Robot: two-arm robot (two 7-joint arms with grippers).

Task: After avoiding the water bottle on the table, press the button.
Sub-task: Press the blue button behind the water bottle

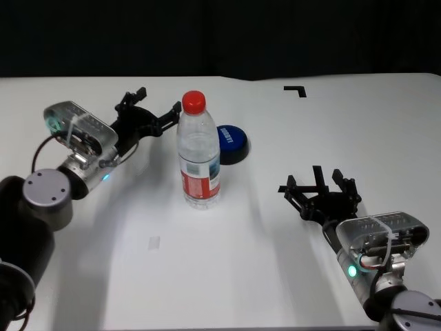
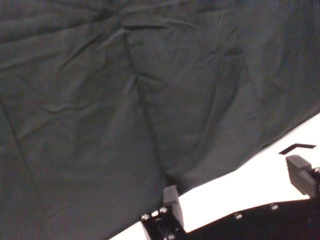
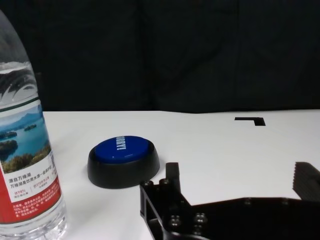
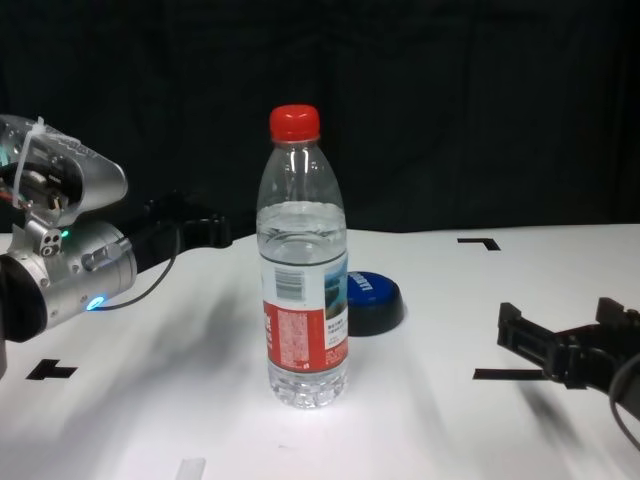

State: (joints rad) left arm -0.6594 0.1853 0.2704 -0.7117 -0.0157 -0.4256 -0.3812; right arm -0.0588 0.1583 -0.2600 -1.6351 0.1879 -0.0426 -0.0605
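The water bottle (image 1: pixel 198 152) stands upright mid-table (image 1: pixel 207 276), clear with a red cap and red-and-white label; it also shows in the chest view (image 4: pixel 305 270) and right wrist view (image 3: pixel 25 150). The blue-topped button (image 1: pixel 231 143) sits just behind and to the right of it (image 3: pixel 122 155) (image 4: pixel 372 300). My left gripper (image 1: pixel 158 101) hangs open and empty, close to the left of the bottle's cap; its own wrist view (image 2: pixel 237 190) faces the curtain. At the near right my right gripper (image 1: pixel 318 181) is open and empty, pointing toward the button (image 3: pixel 240 177).
A black curtain (image 2: pixel 125 100) backs the table's far edge. Black tape corner marks lie at the far right (image 1: pixel 296 89) and near left (image 4: pixel 50 370). A small pale tape strip (image 1: pixel 154 242) lies in front of the bottle.
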